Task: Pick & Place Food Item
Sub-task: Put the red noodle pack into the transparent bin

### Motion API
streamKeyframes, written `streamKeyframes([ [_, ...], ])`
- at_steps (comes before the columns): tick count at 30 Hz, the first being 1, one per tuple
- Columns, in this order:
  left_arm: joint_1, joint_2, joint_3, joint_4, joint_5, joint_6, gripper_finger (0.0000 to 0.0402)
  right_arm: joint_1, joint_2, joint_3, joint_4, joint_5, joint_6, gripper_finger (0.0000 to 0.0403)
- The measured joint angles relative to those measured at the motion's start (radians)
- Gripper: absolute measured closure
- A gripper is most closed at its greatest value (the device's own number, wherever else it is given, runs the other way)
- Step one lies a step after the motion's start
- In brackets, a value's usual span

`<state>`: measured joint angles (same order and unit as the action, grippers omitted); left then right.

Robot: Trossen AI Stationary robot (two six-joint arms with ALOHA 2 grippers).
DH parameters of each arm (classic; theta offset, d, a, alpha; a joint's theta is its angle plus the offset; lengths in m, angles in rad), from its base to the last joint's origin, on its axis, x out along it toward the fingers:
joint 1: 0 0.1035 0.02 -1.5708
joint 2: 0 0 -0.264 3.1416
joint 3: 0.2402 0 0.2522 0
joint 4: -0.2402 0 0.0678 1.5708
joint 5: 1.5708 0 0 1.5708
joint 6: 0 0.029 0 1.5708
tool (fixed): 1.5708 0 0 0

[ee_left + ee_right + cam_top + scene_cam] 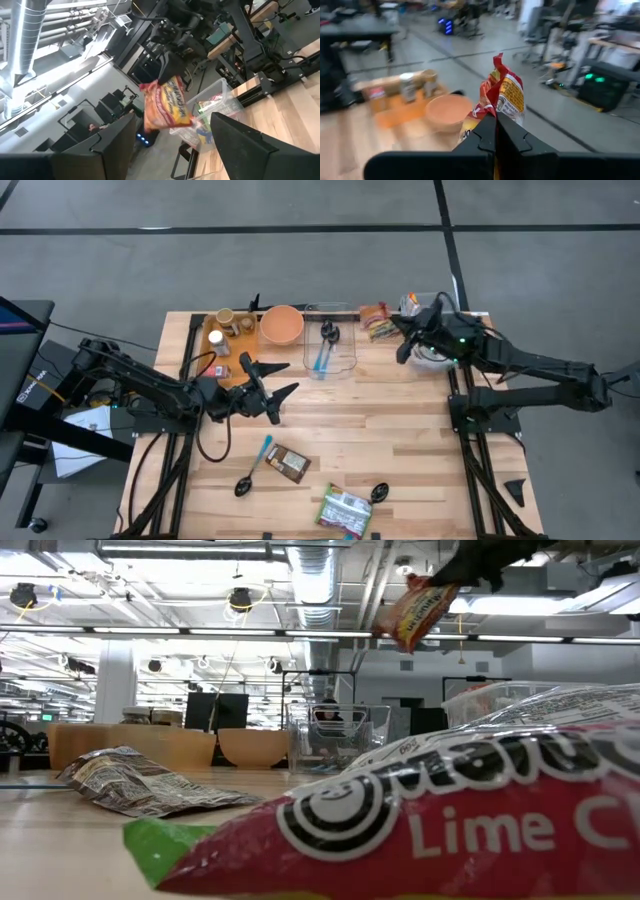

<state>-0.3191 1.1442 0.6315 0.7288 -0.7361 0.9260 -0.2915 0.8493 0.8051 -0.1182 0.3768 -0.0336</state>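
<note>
The wooden table (400,420) fills the middle of the high view, its near edge cut off by the frame. In the low view a lime-flavoured snack bag (470,810) lies so close to the camera that it blocks most of the table's right side, its lettering cropped.

The right gripper (403,338) is raised near the table's far right corner, jaws pinched together on the top edge of an orange-red chip bag (502,97), which hangs in the air clear of the tabletop; its lower half is hidden behind the fingers in the right wrist view.

The left gripper (272,392) hovers over the table's left-centre, jaws apart and holding nothing.

To the right of the hanging bag, a clear plastic bin (215,100) holds packets too small to identify.
</note>
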Motion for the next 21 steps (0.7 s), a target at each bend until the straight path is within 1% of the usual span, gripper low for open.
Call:
streamKeyframes([
  [4,0.000,0.000,0.000,0.000,0.000,0.000,0.0152,-0.038,-0.081,-0.047,-0.005,0.087,0.017,0.0403],
  [8,0.000,0.000,0.000,0.002,0.001,0.000,0.0152,-0.084,-0.132,-0.057,-0.085,0.142,0.058,0.0403],
  [10,0.000,0.000,0.000,0.005,0.001,0.000,0.0152,-0.109,-0.148,-0.058,-0.136,0.190,0.060,0.0403],
  [13,0.000,0.000,0.000,0.005,0.001,0.000,0.0152,-0.140,-0.159,-0.058,-0.184,0.289,0.080,0.0403],
  [15,0.000,0.000,0.000,0.004,0.002,0.000,0.0152,-0.160,-0.158,-0.058,-0.212,0.332,0.087,0.0403],
  [21,0.000,0.000,0.000,0.004,0.008,0.000,0.0152,-0.216,-0.157,-0.058,-0.282,0.332,0.134,0.0403],
])
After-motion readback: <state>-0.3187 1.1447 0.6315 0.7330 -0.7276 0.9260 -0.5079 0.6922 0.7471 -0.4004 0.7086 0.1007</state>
